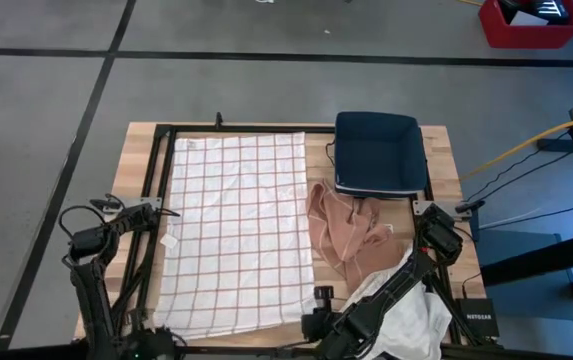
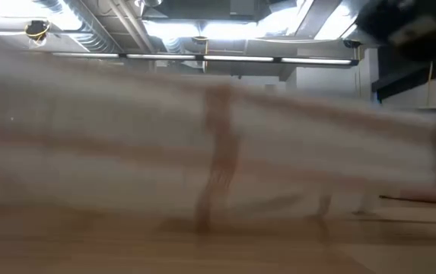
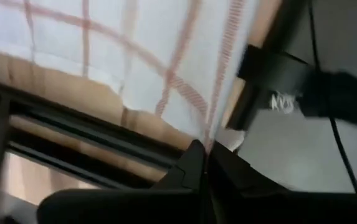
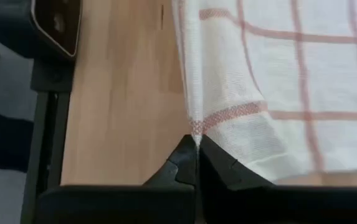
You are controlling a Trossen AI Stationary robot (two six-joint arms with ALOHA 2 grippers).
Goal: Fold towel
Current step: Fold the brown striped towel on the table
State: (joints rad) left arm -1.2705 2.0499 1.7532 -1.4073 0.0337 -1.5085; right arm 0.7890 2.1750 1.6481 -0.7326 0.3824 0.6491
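Now you see both grippers pinching the checked towel (image 1: 238, 235) at its near corners: left gripper (image 3: 202, 151) and right gripper (image 4: 195, 144), fingers pressed together. Towel is spread out, its near edge held up off the wooden table (image 1: 436, 160); beyond sits a dark bin (image 1: 378, 152).

A dark blue bin (image 1: 377, 152) sits on the wooden table (image 1: 441, 160), well away from both pincers, toward the far edge. A crumpled tan cloth (image 1: 344, 232) lies just beyond the right pincer, between it and the bin. A red crate (image 1: 528, 24) stands on the floor, far off
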